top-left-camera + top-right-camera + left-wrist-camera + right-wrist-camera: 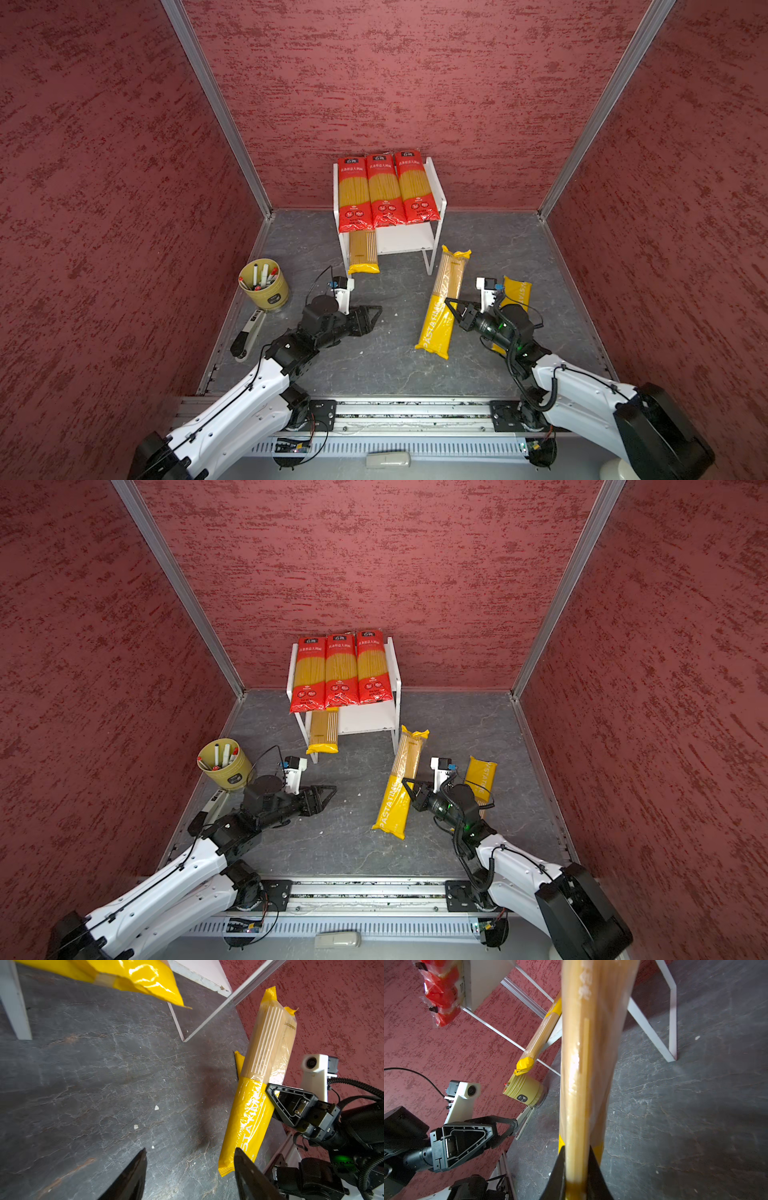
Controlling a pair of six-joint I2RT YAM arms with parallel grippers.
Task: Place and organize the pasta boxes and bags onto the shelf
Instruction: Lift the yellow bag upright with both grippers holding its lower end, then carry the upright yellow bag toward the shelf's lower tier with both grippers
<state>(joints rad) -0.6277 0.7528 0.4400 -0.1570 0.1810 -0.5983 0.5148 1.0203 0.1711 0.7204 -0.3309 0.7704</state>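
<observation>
**Clamped: yellow pack (452,270) in right gripper (449,302)**

It is held mid-length, just right of the shelf (437,183). The left gripper (376,312) hangs open, empty. Three red packs (384,189) fill the top; a second pack (363,253) juts from the lower tier; a third pack (517,291) lies further right.

White capitals PASTATIME run along the long yellow plastic spaghetti pack (435,329) pinched in the right gripper (449,306).

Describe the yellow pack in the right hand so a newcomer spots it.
Find the white shelf at the back wall. By its front right leg a long yellow PASTATIME pack slants across the grey floor. Unlike the yellow lower-tier pack or the yellow pack behind the right arm, the right hand grips its middle.
</observation>
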